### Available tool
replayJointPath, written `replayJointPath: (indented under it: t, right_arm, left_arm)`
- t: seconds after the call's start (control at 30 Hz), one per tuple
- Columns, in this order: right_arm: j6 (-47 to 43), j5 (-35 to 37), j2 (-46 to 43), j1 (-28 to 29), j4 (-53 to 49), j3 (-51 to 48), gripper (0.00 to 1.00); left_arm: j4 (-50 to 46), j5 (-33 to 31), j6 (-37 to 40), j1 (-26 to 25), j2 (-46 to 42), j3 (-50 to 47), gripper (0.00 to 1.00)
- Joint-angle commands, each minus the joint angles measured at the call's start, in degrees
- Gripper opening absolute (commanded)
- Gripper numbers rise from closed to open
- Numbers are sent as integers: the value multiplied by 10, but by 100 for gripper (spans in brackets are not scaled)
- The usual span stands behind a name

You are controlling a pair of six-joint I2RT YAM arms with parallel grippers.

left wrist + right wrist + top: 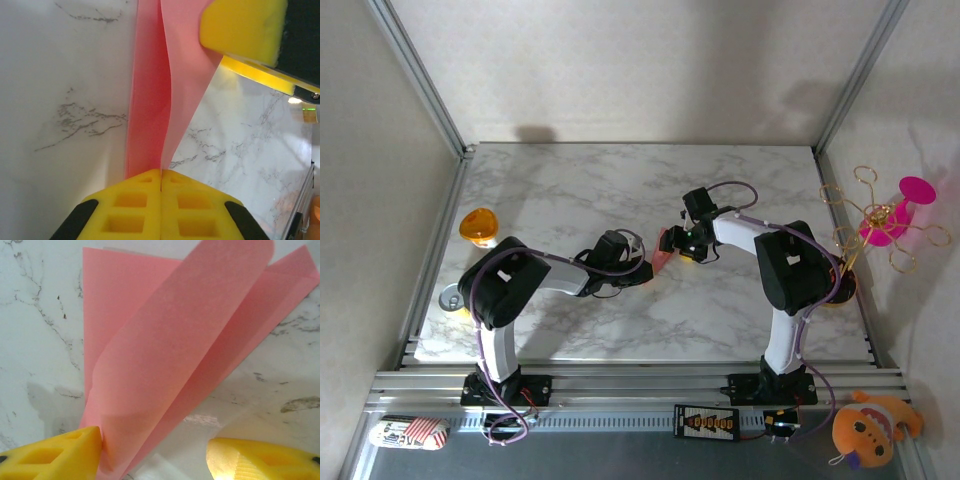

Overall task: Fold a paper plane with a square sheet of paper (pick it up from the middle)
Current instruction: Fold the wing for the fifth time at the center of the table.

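The left gripper (161, 175) is clamped on the folded pink paper (165, 90); the right gripper (155, 449), jaws apart, seemingly brushes it.

The top camera sits high up behind the two arms (510, 285) and looks down on the whole table (570, 190). The left wrist camera peeks over the left end effector (161, 176), very close to the pink paper (150, 100). The right wrist camera peeks over the right end effector (155, 455), just as close. All three see that paper.
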Motion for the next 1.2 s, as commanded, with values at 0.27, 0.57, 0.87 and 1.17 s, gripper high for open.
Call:
replayJointPath:
  t: [0.27,0.57,0.87,1.17]
  right_arm:
    - [-8,193,127,-19,3,-44,59]
    - [1,192,132,-18,0,-43,58]
    - [1,186,136,-19,1,-43,59]
    - [0,186,136,-19,1,-44,59]
  left_arm:
    - [4,7,-9,5,1,-1,9]
    - [5,-9,18,1,-30,-4,22]
    - [-69,-71,102,-26,-30,24,31]
    - [-128,-117,147,-40,-16,48,27]
